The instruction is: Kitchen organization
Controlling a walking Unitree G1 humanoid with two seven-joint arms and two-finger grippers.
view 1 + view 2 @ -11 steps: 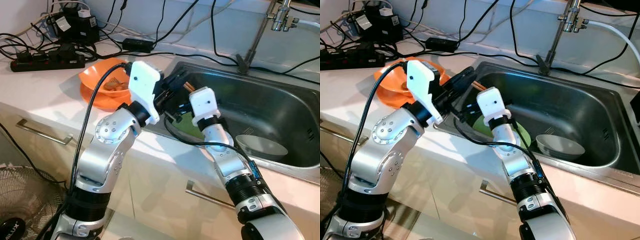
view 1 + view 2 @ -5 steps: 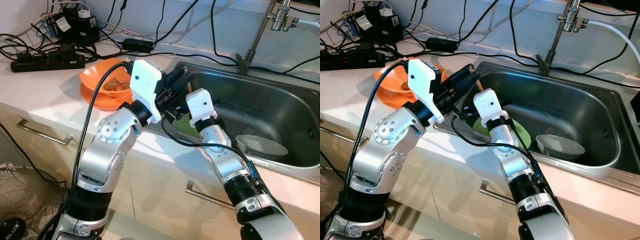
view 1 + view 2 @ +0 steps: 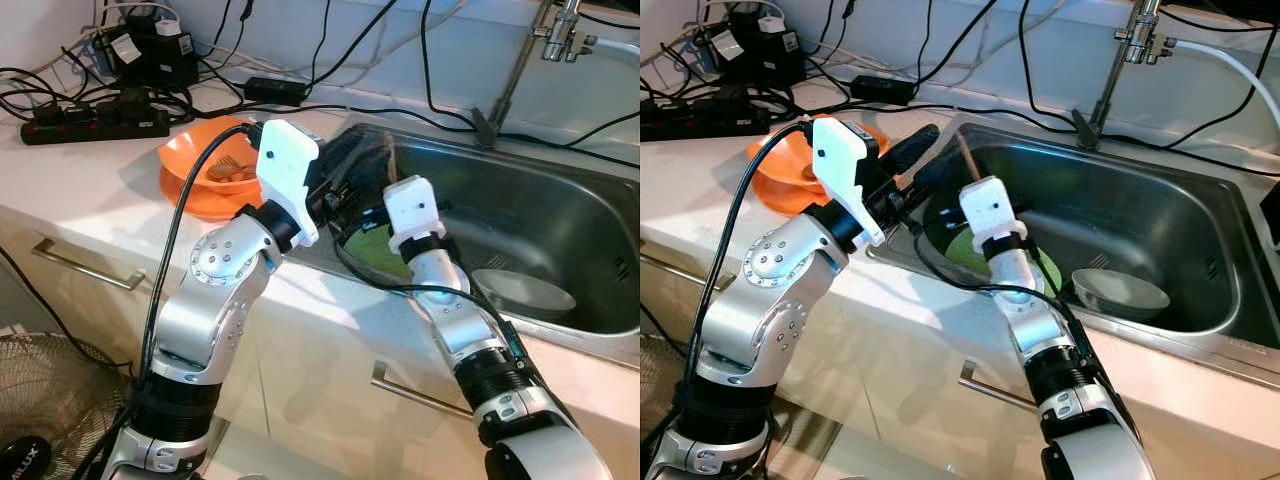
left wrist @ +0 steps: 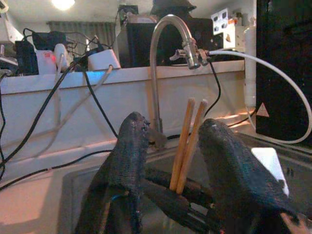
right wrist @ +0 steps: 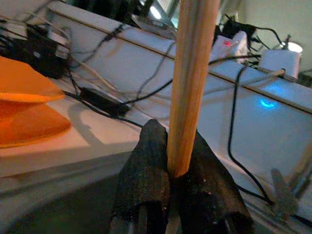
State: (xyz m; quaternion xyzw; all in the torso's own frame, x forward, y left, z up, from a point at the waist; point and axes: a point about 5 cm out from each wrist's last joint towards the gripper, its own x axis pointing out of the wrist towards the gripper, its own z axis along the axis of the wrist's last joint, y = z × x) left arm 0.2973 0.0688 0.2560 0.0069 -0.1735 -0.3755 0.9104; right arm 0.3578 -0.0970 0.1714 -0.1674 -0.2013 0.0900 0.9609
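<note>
Countertop and steel sink [image 3: 560, 215] lie before you. From the head views, both arms meet over the sink's left edge, near the orange bowl [image 3: 205, 175]; the green plate [image 3: 970, 250] sits below. Your left wrist view shows the left gripper [image 4: 170, 156] spread wide, the chopsticks [image 4: 187, 141] upright between its fingers, untouched. Your right wrist view shows the right gripper [image 5: 175, 170] clamped on their lower end, long axis vertical.

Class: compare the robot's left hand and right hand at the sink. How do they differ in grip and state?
The right hand is shut on the wooden chopsticks, holding them upright; the left hand is open, its fingers spread either side of them without gripping. Both hover over the sink near its left rim.
</note>
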